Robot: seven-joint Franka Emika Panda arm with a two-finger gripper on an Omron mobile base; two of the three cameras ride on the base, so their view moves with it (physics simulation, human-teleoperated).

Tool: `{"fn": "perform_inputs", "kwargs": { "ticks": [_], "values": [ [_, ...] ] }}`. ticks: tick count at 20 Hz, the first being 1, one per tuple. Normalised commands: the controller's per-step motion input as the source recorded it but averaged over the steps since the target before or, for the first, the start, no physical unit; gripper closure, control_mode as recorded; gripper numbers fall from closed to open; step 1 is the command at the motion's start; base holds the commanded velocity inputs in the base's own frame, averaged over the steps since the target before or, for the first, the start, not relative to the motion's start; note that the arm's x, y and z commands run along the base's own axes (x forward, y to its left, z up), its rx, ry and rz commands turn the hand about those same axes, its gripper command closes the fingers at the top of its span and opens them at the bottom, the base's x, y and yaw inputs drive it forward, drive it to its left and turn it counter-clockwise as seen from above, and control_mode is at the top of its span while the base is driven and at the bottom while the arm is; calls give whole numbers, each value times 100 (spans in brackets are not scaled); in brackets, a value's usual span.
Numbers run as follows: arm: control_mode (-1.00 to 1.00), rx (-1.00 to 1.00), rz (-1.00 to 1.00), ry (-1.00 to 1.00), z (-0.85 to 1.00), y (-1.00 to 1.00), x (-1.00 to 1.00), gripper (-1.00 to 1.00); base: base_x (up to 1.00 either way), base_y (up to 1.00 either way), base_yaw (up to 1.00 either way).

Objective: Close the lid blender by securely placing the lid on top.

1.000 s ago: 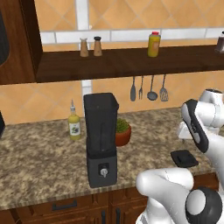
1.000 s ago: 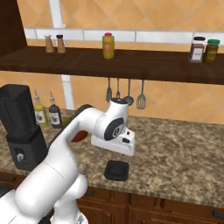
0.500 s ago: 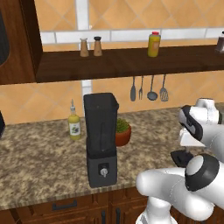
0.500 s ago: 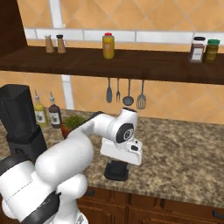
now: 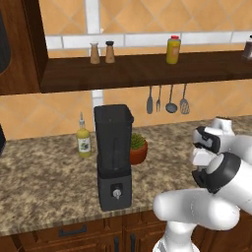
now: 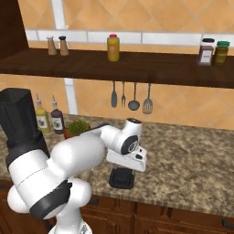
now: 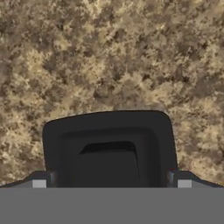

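Note:
The blender (image 5: 114, 147) stands upright on the granite counter, a tall black jar with an uncovered flared rim on a boxy base with a silver knob; it also rises at the left edge of the right base view (image 6: 22, 123). The lid (image 6: 121, 179), a flat black squarish piece, lies on the counter near the front edge, well to the right of the blender. My gripper (image 6: 123, 171) points straight down just above it, open. In the hand view the lid (image 7: 109, 144) sits between my spread fingertips (image 7: 39, 180), with the gripper (image 7: 111, 181) centred over it.
A potted plant (image 5: 138, 147) and a yellow oil bottle (image 5: 83, 140) stand beside the blender. A dark bottle (image 6: 56, 120) is by the wall. Utensils (image 6: 129, 95) hang under the shelf (image 6: 137, 66), which carries shakers and jars. The counter's front edge (image 6: 183, 205) is close to the lid.
The hand has come down from above the counter toward the lid, and the elbow has swung higher in the base views. The blender and lid have not moved. The jaws stayed wide.

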Motion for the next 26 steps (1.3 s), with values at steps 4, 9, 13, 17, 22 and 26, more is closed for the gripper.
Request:
{"fn": "perform_inputs", "kwargs": {
  "ticks": [4, 9, 13, 17, 22, 26],
  "values": [
    [-100, -1, 0, -3, -37, -2, 19, -100, 0, 0, 0],
    [-100, 0, 1, 0, -21, -17, -11, -100, 0, 0, 0],
    [-100, 0, 0, -1, 0, 0, -4, -100, 0, 0, 0],
    [-100, -1, 0, -11, 2, 5, -11, -100, 0, 0, 0],
    [-100, -2, 1, -24, 1, 6, -35, -100, 0, 0, 0],
    [-100, -4, 1, -26, 2, 11, -29, -100, 0, 0, 0]
  ]
}}
